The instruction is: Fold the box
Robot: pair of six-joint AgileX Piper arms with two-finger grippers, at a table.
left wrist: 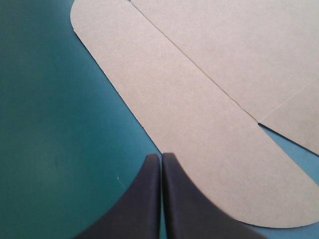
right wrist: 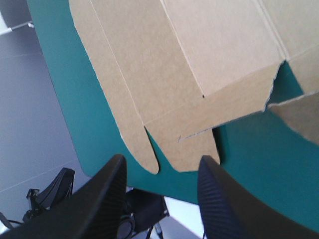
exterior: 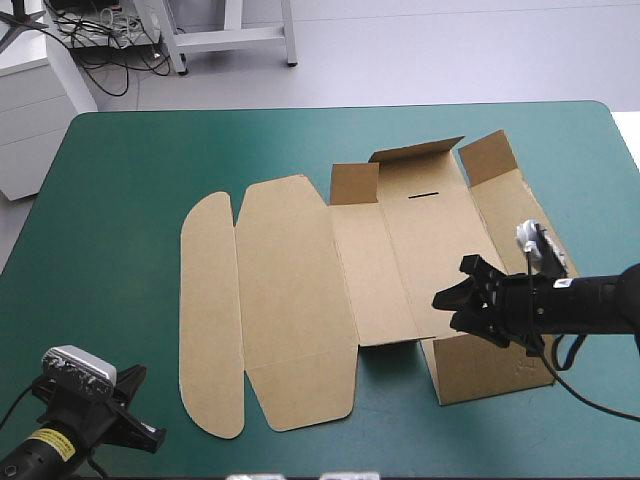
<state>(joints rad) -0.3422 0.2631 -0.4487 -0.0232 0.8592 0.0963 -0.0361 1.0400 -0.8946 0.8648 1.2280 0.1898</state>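
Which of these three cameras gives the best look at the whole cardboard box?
The high view: nearly all of the box shows, opened out, with its far flaps raised. The left wrist view shows mainly its rounded end flap; the right wrist view shows only part of the sheet.

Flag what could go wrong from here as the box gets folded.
1. Nothing grips the box: the right end effector hangs open over its right side and the left end effector is shut in the air left of the rounded flap, so a push may slide the box rather than fold it.
2. The far flaps stand only partly raised; a stray sweep could knock them flat.
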